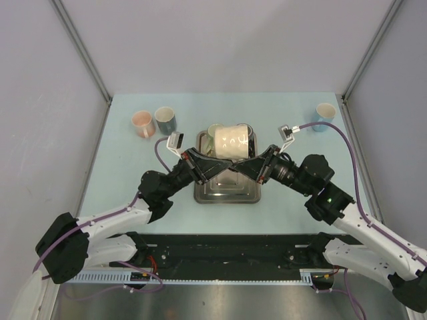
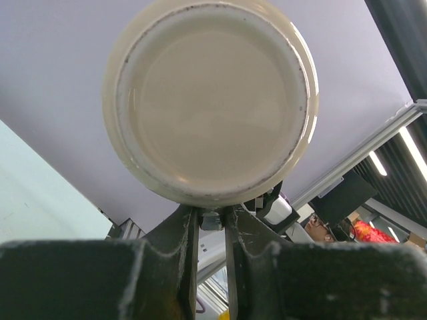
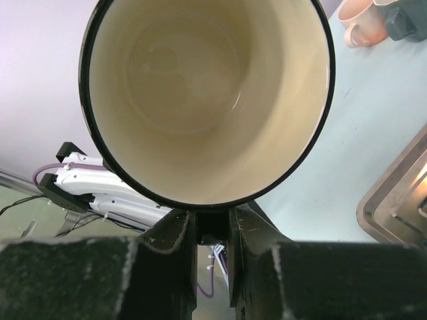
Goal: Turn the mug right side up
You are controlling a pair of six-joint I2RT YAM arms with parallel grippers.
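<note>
While mug (image 1: 230, 142) lies sideways btwn them, left hand (image 2: 212, 215) clamps its handle, right hand (image 3: 212, 219) does too, over tray (image 1: 227, 193).

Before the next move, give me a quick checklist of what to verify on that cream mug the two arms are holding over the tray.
1. Left gripper shut on the handle of the mug: ok.
2. Right gripper shut on the handle: ok.
3. Mug upright: not ok, it lies sideways, mouth toward the right arm.
4. Mug empty inside: ok.
5. Tray directly under the mug: ok.
6. Where the handle points: toward the grippers.
</note>
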